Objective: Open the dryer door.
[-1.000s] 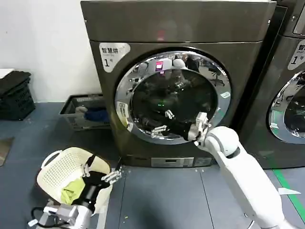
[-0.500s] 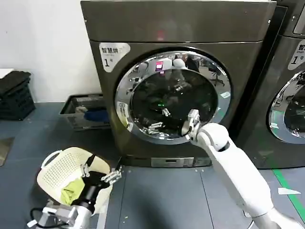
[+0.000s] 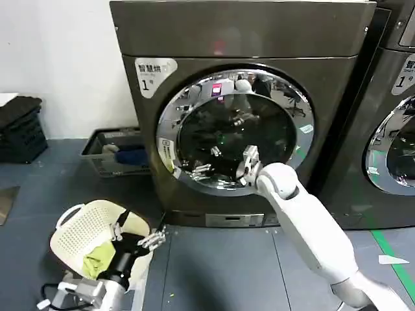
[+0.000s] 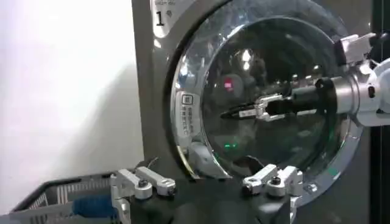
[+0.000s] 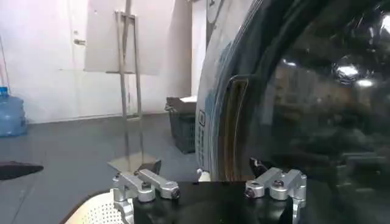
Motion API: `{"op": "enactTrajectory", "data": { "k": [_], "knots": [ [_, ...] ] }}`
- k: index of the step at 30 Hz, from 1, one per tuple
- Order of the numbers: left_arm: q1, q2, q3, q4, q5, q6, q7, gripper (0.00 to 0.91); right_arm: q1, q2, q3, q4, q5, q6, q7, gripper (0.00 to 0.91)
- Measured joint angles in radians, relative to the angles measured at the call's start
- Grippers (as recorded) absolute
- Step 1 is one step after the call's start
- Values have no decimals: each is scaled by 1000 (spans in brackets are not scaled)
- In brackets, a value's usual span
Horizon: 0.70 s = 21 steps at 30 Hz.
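Against the round chrome-rimmed dryer door (image 3: 237, 129), the right hand (image 3: 248, 166) spreads metal fingers.

A light label (image 3: 154, 70) on the dryer's front panel, upper left of the dryer door (image 3: 235, 131), carries a large "1" beneath a line of characters too small to read; the same "1" shows on it in the left wrist view (image 4: 161, 13). A small white sticker (image 3: 166, 150) on the door's chrome rim bears print that cannot be read. The neighbouring machine's label (image 3: 407, 67) shows a partial digit, illegible.
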Motion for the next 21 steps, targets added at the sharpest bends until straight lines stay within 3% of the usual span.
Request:
{"op": "enactTrajectory", "data": {
  "k": [21],
  "knots": [
    [-3,0,0,-5,0,-1,2,907,62,87,-35,-118,-5,0,-2,907]
  ]
}}
